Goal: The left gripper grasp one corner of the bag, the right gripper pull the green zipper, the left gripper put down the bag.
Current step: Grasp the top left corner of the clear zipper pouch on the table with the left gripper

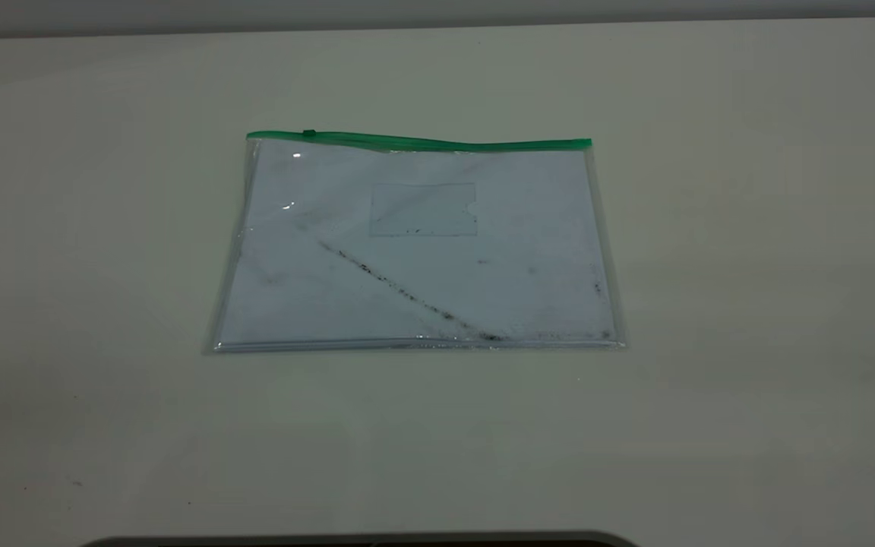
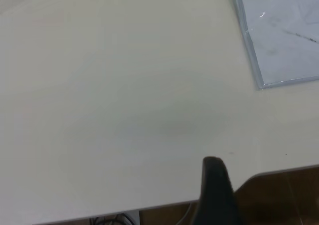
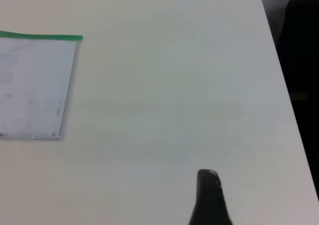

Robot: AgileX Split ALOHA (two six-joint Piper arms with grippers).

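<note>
Nearest, bare worktop (image 1: 437,448); beyond it the bag (image 1: 415,251) lies flat, green zipper (image 1: 418,141) along its far edge. Left gripper (image 2: 215,185) and right gripper (image 3: 209,195) hover well apart from the bag, probably awaiting the corner grasp; I cannot tell their opening.

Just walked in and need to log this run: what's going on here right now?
Nothing is being handled yet. The bag, a clear pouch holding smudged white paper, lies flat on the table. The green zipper runs along its far edge, its slider near the left end. Neither arm appears in the exterior view; in the wrist views the left gripper and right gripper sit well back from the bag, touching nothing.
</note>
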